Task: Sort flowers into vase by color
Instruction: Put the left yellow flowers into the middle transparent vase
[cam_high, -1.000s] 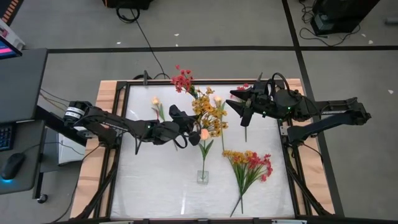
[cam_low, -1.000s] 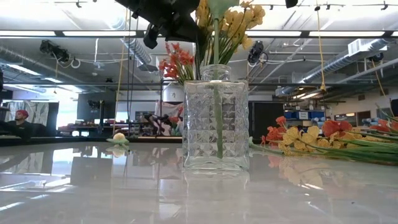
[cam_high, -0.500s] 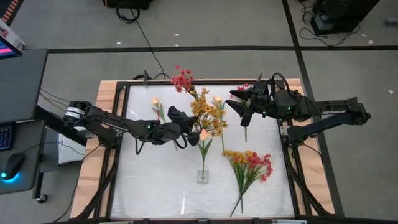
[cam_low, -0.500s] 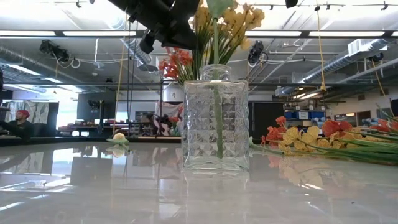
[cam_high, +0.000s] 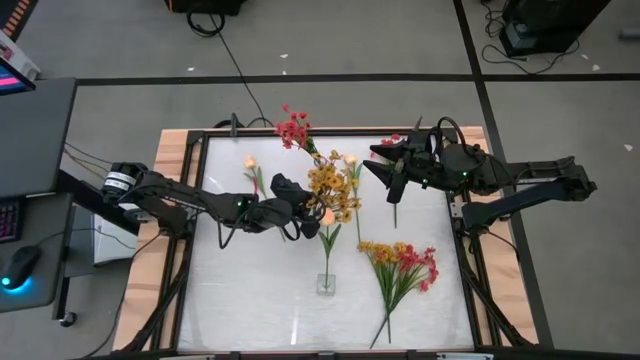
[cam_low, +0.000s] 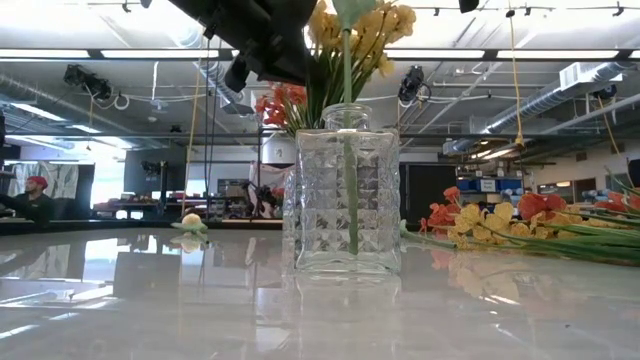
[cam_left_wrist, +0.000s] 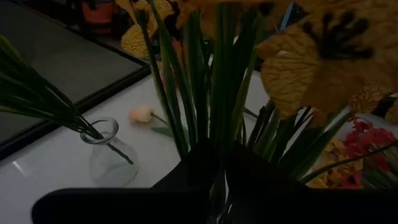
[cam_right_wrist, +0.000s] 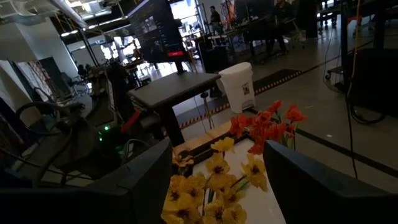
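Note:
My left gripper (cam_high: 303, 205) hovers over the middle of the table, shut on a yellow flower sprig (cam_high: 328, 185). In the low view the gripper (cam_low: 268, 45) and the yellow blossoms (cam_low: 375, 25) show above the square glass vase (cam_low: 347, 190). That vase (cam_high: 326, 283) stands nearer the front edge and holds a peach bud (cam_high: 328, 215) on its green stem. A round vase (cam_left_wrist: 107, 152) holds green stems. My right gripper (cam_right_wrist: 217, 199) stays open and empty above the table's far right (cam_high: 385, 172). My left gripper pinches the yellow sprig's bundle of green stems (cam_left_wrist: 214, 165) between its two fingers, at the end away from the blossoms. The fingers come nearly level from the table's left. The sprig is lifted clear of the table, its stems fanning out past the fingertips.
A bunch of red and yellow flowers (cam_high: 400, 265) lies at the front right. A peach bud (cam_high: 251, 165) lies at the far left, another (cam_high: 350, 160) near the middle. Red flowers (cam_high: 293, 128) stand at the far edge. A black frame (cam_high: 190, 250) borders the white table.
My left gripper has turned at the wrist and come down a little. The yellow sprig's blossom head has swung a little toward the table's left, and its stems stay between the fingers.

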